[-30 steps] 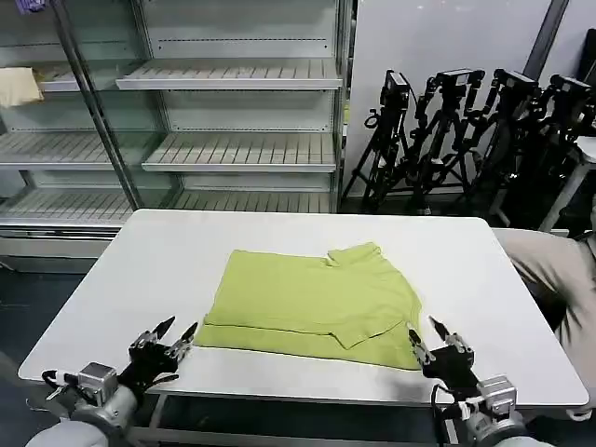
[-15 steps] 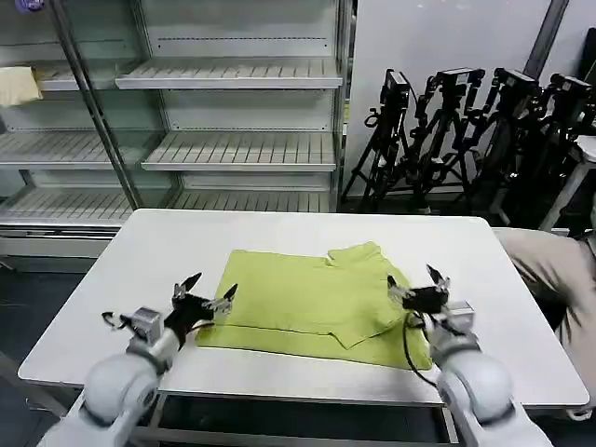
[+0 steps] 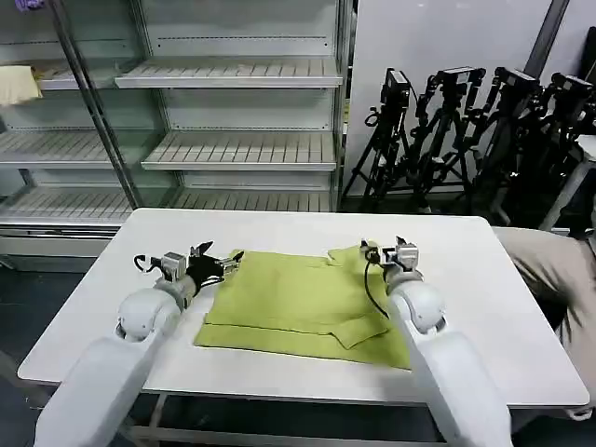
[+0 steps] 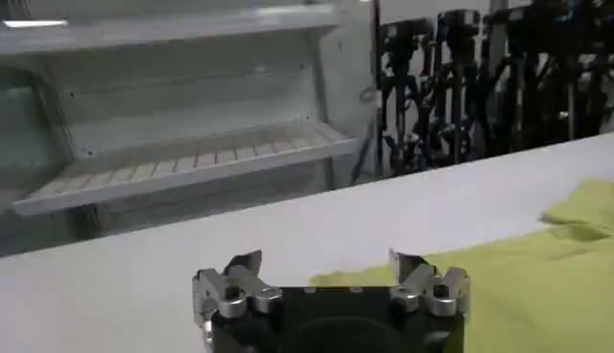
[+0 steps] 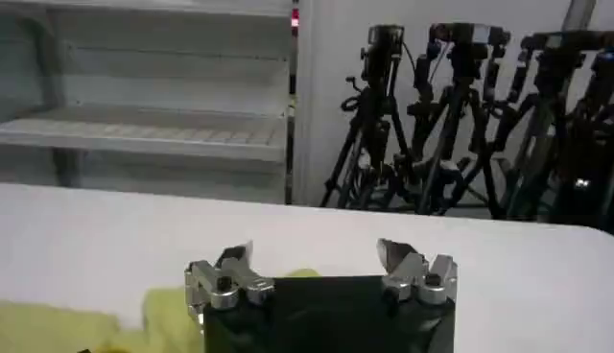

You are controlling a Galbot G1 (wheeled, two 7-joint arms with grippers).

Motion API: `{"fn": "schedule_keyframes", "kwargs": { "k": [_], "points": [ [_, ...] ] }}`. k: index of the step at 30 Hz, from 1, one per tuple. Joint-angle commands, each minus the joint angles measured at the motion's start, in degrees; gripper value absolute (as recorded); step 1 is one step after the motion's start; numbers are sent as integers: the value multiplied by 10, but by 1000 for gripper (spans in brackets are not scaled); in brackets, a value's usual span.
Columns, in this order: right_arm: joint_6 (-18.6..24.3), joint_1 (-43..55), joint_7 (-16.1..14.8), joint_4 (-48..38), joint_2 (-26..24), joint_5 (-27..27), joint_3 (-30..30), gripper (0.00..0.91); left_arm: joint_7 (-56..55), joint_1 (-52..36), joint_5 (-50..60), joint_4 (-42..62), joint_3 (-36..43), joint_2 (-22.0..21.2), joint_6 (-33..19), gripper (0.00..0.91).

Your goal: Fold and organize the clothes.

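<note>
Lime-green soft knit T-shirt (image 3: 307, 303) lies partly folded mid-table. Left gripper (image 3: 216, 264) reaches to its far left corner, jaws apart. Right gripper (image 3: 384, 251) sits at the far right corner by the folded sleeve, jaws apart. White rectangular table (image 3: 168, 242); empty metal shelving (image 3: 233, 149) and black tripods (image 3: 466, 140) behind.
</note>
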Motion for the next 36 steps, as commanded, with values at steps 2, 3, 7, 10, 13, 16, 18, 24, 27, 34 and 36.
{"fn": "schedule_keyframes", "kwargs": {
  "k": [2,3,7,10,13,16,18,24,27,34,36],
  "points": [
    [-5,66,16,-111,33,13,-13,907,28,-81,-8,121,45,-9,14,907],
    [-5,65,17,-111,31,19,-12,907,29,-80,-9,121,45,-9,16,907],
    [-5,60,15,-109,25,24,-12,907,29,-80,-9,125,46,-14,18,907],
    [-5,59,13,-110,22,30,-13,907,28,-80,-11,129,45,-17,19,907],
    [-5,59,14,-111,24,32,-12,907,27,-80,-11,131,44,-20,19,907],
    [-5,55,15,-108,24,39,-15,433,27,-82,-10,134,44,-23,17,907],
    [-5,52,14,-107,25,42,-15,30,28,-84,-10,136,44,-25,14,907],
    [-5,45,7,-103,26,43,-15,0,31,-86,-11,138,48,-27,11,504],
    [-5,43,4,-102,27,42,-15,0,35,-84,-13,140,49,-29,10,10],
    [-5,37,-7,-93,22,40,-17,0,47,-75,-15,139,48,-29,12,10],
    [-5,36,-10,-91,22,40,-17,0,49,-75,-15,138,48,-29,11,10]
  ]
}}
